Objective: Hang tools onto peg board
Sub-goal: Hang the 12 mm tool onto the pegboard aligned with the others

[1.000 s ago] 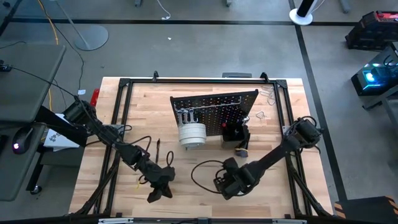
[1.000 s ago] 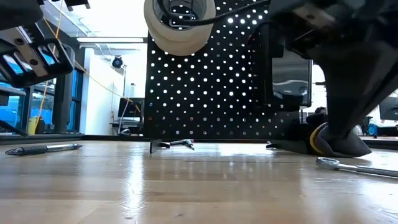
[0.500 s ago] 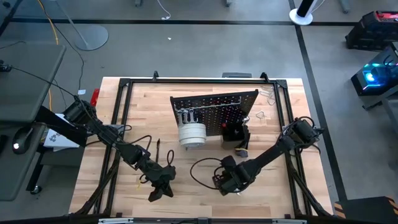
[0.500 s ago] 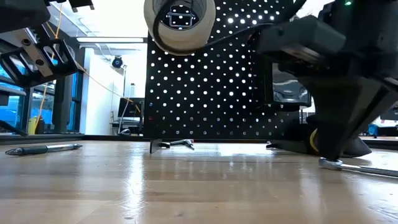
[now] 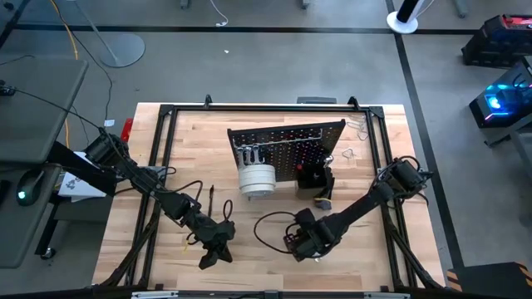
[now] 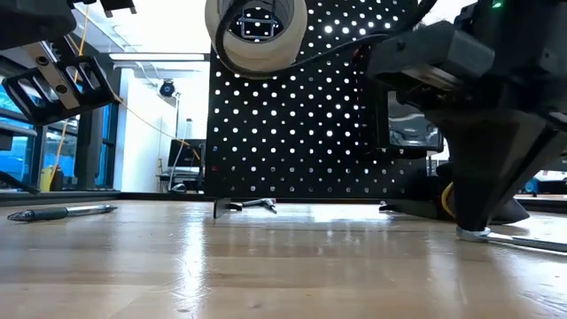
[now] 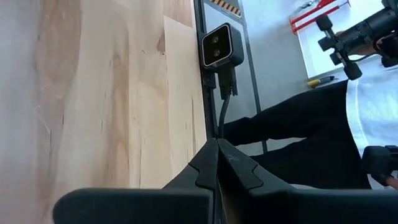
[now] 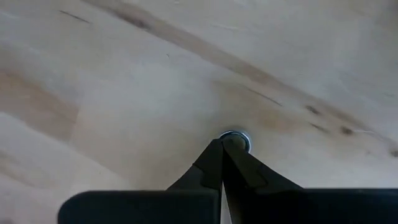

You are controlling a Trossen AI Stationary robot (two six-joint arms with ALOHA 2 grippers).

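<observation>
Nearest the desk's (image 5: 274, 266) front edge, the right pincer (image 8: 222, 142) points straight down with its jaws pressed together, tips touching the ring end of a silver wrench (image 6: 509, 237) that lies flat on the wood. The left pincer (image 5: 212, 253), also pressed closed and holding nothing, hangs above the desk near its front left. Farther back a dark-gripped pen (image 5: 210, 199) lies on the wood. Beyond it stands the peg board (image 5: 291, 141), a white tape roll (image 5: 257, 179) hanging on its front, a black glove bundle (image 5: 320, 189) at its foot.
</observation>
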